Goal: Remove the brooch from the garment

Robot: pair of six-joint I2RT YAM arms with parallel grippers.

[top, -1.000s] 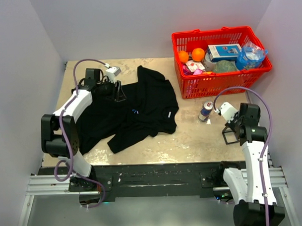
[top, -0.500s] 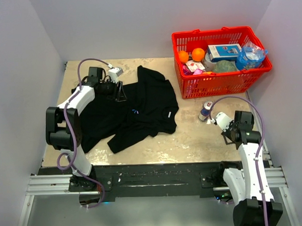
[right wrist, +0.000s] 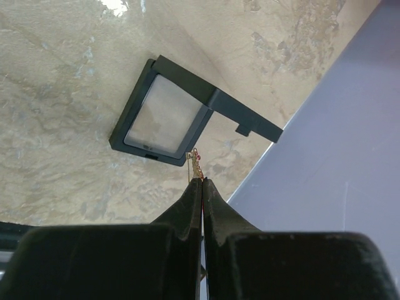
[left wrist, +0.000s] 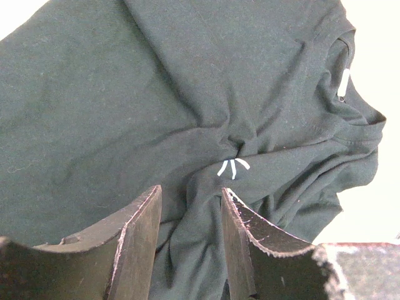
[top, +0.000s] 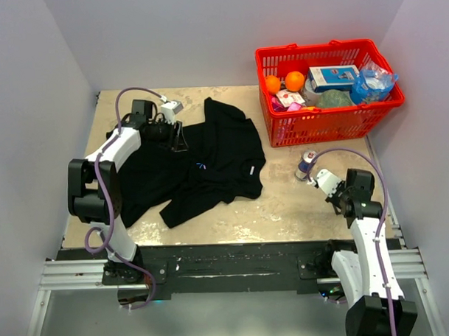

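The black T-shirt [top: 202,158] lies crumpled at the table's left centre. It fills the left wrist view [left wrist: 156,94], with a small white mark [left wrist: 232,167] and the white neck label [left wrist: 343,82]. My left gripper [left wrist: 190,190] is open and empty, just above the cloth near the mark; it is at the shirt's upper left in the top view [top: 178,138]. My right gripper [right wrist: 201,179] is shut on a small gold brooch with red stones [right wrist: 196,161], held above an open black box [right wrist: 165,115] by the right wall. This gripper is low at the right in the top view [top: 338,202].
A red basket [top: 319,124] with oranges, a box and packets stands at the back right. A drink can [top: 305,165] stands upright in front of it, close to my right arm. The grey right wall [right wrist: 325,156] is next to my right gripper.
My right arm has moved almost straight down, its gripper now lower. My left arm shifted slightly early on, then stayed still.
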